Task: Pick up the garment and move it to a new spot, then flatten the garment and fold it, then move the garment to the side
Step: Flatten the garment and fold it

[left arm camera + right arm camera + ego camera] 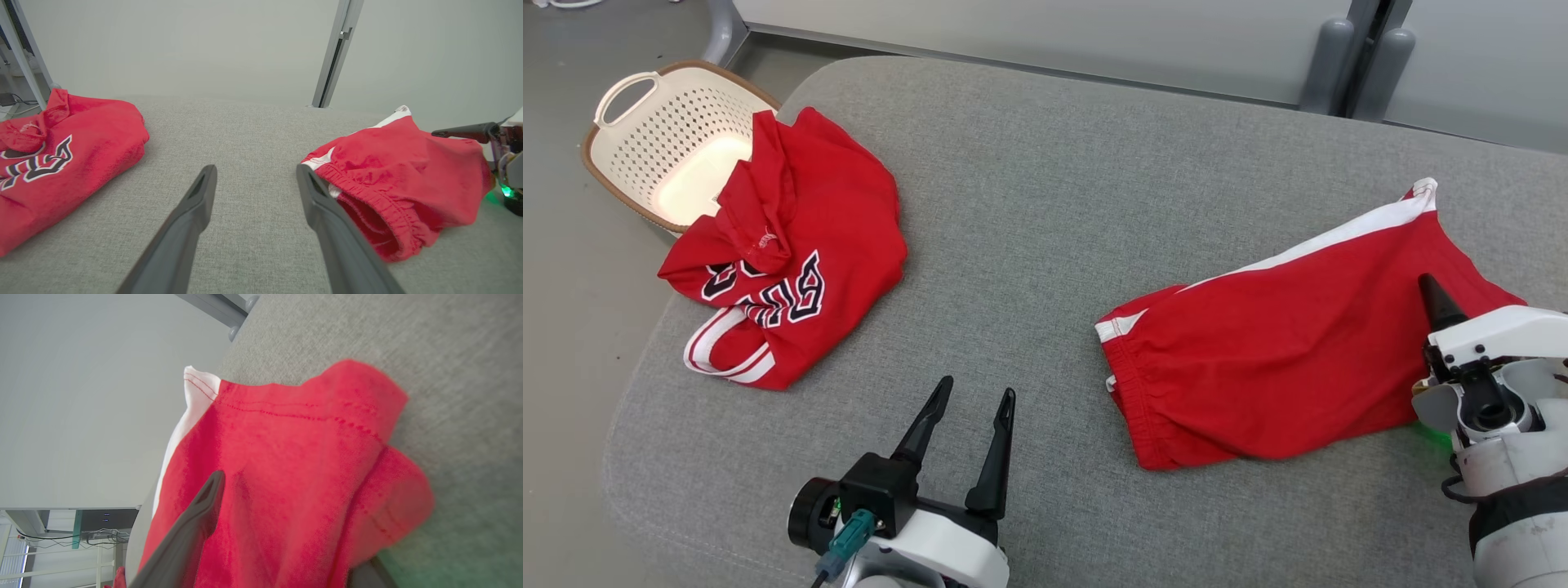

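The garment, a pair of red shorts with white side stripes, lies crumpled on the right of the grey cushioned surface. My right gripper is at the shorts' right edge, jaws open. Its upper finger rests over the red cloth, and the lower one is hidden beneath the fabric. In the left wrist view that finger pokes over the shorts. My left gripper hovers open and empty over bare cushion near the front edge, left of the shorts' waistband.
A red jersey with black and white lettering lies bunched at the cushion's left side. Behind it a cream perforated basket stands on the floor. Grey wall panels and posts run along the far edge.
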`<state>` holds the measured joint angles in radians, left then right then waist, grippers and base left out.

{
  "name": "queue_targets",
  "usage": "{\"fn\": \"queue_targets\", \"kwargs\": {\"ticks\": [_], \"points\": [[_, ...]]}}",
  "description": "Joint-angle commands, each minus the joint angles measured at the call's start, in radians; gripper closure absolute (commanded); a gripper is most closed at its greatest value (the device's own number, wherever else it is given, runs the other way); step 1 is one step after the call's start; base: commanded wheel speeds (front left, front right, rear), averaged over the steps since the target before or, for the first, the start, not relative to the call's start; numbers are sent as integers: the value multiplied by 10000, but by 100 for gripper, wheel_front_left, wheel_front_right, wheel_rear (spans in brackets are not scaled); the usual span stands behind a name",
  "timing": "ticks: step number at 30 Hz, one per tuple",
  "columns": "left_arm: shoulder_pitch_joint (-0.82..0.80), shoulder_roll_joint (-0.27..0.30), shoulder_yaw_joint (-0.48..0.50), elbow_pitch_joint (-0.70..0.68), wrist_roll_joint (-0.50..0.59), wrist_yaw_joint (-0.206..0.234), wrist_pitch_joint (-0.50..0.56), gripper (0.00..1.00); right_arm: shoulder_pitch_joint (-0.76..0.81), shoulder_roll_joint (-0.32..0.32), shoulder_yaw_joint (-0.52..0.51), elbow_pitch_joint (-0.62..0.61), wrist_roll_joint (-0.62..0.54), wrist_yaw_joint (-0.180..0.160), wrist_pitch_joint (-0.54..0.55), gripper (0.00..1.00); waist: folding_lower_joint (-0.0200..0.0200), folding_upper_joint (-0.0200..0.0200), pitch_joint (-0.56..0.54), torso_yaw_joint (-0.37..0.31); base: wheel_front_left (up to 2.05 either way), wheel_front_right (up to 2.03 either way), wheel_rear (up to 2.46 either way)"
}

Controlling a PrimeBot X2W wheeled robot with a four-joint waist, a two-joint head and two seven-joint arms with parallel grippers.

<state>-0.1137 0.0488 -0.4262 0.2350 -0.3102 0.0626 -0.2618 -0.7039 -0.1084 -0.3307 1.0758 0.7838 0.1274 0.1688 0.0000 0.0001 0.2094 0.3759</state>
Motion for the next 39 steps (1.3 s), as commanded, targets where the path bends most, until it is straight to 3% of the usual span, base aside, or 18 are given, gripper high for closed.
{"fn": "queue_targets", "kwargs": {"ticks": [1,2,3,4,10,20,25,30,34,39], "points": [[-250,34,-8,-28,-85,46,-46,0,142,389,1,541,-44,59,90,0,0,-1,33,22,0,0,0],[-256,34,-15,-28,-92,55,-46,0,58,384,4,636,-93,59,70,53,0,-1,40,24,0,0,0],[-251,34,-22,-23,-93,62,-46,0,-12,367,23,667,-158,59,-3,95,0,-1,39,25,0,0,0],[-253,36,-19,-10,-100,69,-46,0,-77,356,40,654,-179,59,-51,100,0,-1,28,18,0,0,0],[-137,36,117,133,5,39,-46,0,164,345,160,-113,115,44,-461,100,0,-1,-283,-234,0,0,0],[193,34,251,239,192,10,-46,0,2179,313,98,-1964,896,32,-1634,100,0,-1,-1106,-1112,0,0,0],[249,35,309,247,218,3,-46,0,3011,140,-547,-2224,698,33,-2468,100,0,-1,-1295,-1365,0,0,0],[298,37,272,274,297,-57,-46,0,3135,143,-502,-2581,393,33,-2476,100,0,-1,-1319,-1472,0,0,0],[293,37,237,298,275,-41,-46,0,2877,350,91,-3397,641,35,-2083,100,0,-1,-1386,-1486,0,0,0],[410,40,215,425,234,-149,-46,0,3148,502,1549,-4756,1224,33,-1581,100,0,-1,-1541,-1318,0,0,0]]}}
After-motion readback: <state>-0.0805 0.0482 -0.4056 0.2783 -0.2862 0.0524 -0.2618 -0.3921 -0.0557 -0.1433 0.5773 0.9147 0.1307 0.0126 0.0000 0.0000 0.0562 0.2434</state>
